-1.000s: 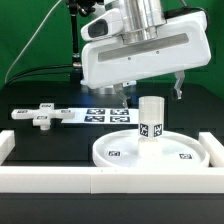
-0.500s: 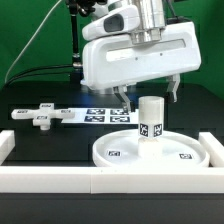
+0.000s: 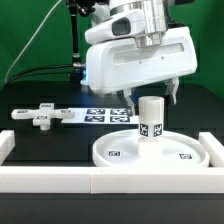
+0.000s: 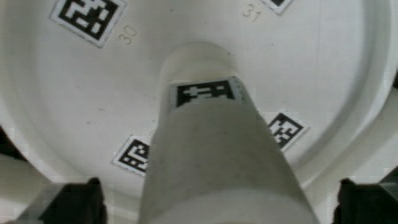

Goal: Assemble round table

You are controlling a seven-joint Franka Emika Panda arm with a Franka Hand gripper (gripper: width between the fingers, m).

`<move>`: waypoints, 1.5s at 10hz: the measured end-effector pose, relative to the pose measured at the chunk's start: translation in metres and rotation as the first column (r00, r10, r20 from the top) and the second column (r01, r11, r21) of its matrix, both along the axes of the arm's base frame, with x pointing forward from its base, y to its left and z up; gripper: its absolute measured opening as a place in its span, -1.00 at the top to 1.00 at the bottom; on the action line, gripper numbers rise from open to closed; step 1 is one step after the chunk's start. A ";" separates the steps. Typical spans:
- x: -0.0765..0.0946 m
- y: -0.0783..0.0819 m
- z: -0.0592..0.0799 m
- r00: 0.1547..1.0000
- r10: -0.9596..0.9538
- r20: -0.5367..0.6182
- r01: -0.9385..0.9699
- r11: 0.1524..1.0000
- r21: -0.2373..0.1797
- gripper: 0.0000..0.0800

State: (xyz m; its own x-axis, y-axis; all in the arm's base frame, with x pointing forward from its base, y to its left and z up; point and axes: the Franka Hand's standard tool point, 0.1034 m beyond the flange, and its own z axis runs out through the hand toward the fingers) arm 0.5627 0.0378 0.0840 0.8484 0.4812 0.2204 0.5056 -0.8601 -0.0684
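The large white rimmed disc point(image 3: 115, 152) lies on the black table. The short thick post point(image 3: 151, 120) stands upright on its middle, with tags on its side. The cross-shaped piece point(image 3: 42, 116) lies on the table at the exterior view's left. My gripper point(image 3: 152, 95) hangs just above the post's top and is open and empty. One finger is on each side of the post, clear of it. In the wrist view the post point(image 4: 210, 130) rises between the two dark fingertips point(image 4: 71, 205), with the disc point(image 4: 98, 95) beneath it.
The marker board point(image 3: 100, 115) lies flat behind the disc. Long white border rails run along the front point(image 3: 110, 181) and both sides point(image 3: 6, 146) of the work area. A green backdrop stands behind.
My gripper has shifted a little lower, over the post. The post, disc and cross-shaped piece have not moved.
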 end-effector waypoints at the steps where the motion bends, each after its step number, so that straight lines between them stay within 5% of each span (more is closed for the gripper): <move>1: 0.000 0.000 0.000 1.000 0.001 0.000 -0.001 1.000 0.000 -0.35; 2: 0.000 0.000 0.000 1.000 -0.001 0.000 0.001 1.000 0.000 -0.02; 7: 0.000 -0.002 0.000 0.992 -0.126 -0.023 0.127 0.992 0.020 -0.02; 10: 0.002 -0.006 0.000 0.881 -0.468 -0.075 0.472 0.878 0.071 -0.02; 15: -0.004 -0.010 -0.002 0.424 -0.884 -0.196 0.906 0.414 0.090 -0.02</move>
State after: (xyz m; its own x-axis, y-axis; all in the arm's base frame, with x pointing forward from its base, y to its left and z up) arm 0.5591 0.0281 0.0824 0.7959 -0.5983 0.0922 -0.5646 -0.7886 -0.2434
